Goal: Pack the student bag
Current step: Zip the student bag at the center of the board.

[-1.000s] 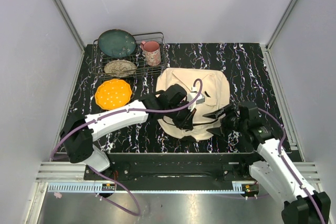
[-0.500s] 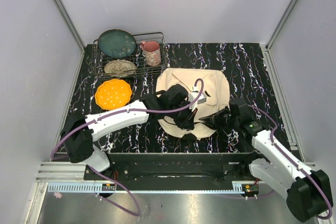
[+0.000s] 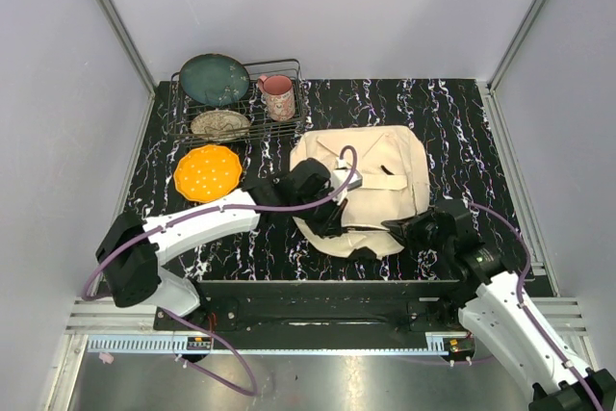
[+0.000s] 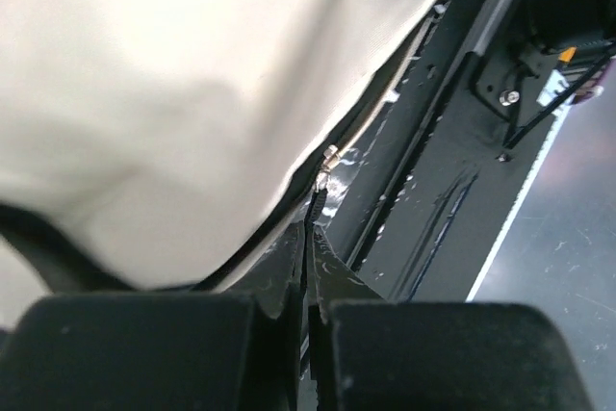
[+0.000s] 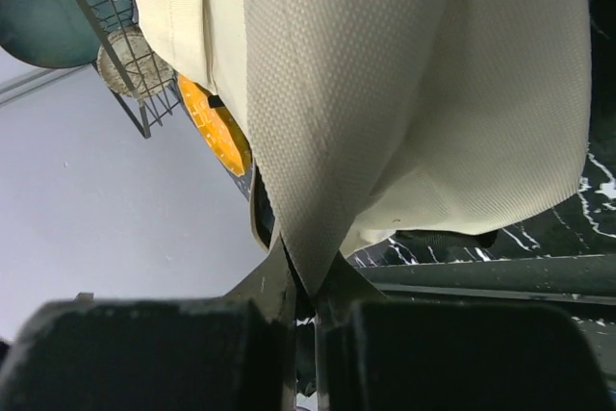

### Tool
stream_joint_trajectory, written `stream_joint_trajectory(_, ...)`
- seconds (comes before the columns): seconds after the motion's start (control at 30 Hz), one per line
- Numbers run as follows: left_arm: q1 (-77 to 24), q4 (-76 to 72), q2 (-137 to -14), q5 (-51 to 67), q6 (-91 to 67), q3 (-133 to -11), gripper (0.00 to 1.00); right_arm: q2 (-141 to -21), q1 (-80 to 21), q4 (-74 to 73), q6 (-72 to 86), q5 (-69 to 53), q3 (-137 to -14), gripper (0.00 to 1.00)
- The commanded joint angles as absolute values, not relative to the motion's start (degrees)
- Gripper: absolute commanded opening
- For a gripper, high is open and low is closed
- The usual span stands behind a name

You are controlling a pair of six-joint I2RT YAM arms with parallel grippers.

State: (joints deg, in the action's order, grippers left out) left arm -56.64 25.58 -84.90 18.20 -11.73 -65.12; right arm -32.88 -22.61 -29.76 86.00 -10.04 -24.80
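Note:
The student bag (image 3: pixel 371 180), a large cream canvas bag with straps, lies on the black marbled table right of centre. My left gripper (image 3: pixel 325 216) is at the bag's near left edge. In the left wrist view the left gripper (image 4: pixel 310 223) is shut on the dark cord pull of the bag's zipper. My right gripper (image 3: pixel 400 230) is at the bag's near right corner. Its wrist view shows the right gripper (image 5: pixel 310 286) shut on a fold of the bag's canvas (image 5: pixel 433 93), which rises lifted from the jaws.
A wire rack (image 3: pixel 289 127) at the back left holds a teal plate (image 3: pixel 214 79), a pink mug (image 3: pixel 279 96) and a speckled bowl (image 3: pixel 220 123). An orange plate (image 3: pixel 207 171) lies in front of it. The black front rail (image 3: pixel 318 295) runs just below both grippers.
The right gripper has shut on the bag's near right corner. The bag has spread and shifted right. The left gripper stayed shut and moved slightly left.

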Motion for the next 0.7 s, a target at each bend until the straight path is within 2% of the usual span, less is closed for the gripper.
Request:
stream_joint_trajectory(0.0,-52.92,26.89,-79.55,16.08,-11.95,-60.48,0.00,-31.55,-21.01,-32.26,85.87,-2.64,-24.08,0.00)
stream_joint_trajectory(0.17,-49.75,28.21,-75.68,14.42,-11.34,-56.08,0.00,-34.98,-17.41,-32.43,80.43,-3.25,-26.54,0.00)
stream_joint_trajectory(0.43,-46.32,29.88,-74.27,10.19,-11.08,-53.52,0.00,-37.18,-5.90,-34.45,69.89,-7.03,-28.56,0.00)
stream_joint_trajectory(0.57,-46.49,27.87,-75.58,15.46,-11.07,-55.28,0.00,-38.93,-5.89,-32.52,64.61,-9.75,-30.84,0.14)
stream_joint_trajectory(0.63,-46.67,26.02,-76.89,18.35,-11.34,-56.50,0.00,-40.16,-5.89,-32.17,61.11,-11.59,-32.68,0.36)
stream_joint_trajectory(0.67,-46.84,25.84,-77.51,18.80,-11.34,-57.30,0.00,-40.60,-5.89,-32.25,60.21,-11.95,-33.22,0.43)
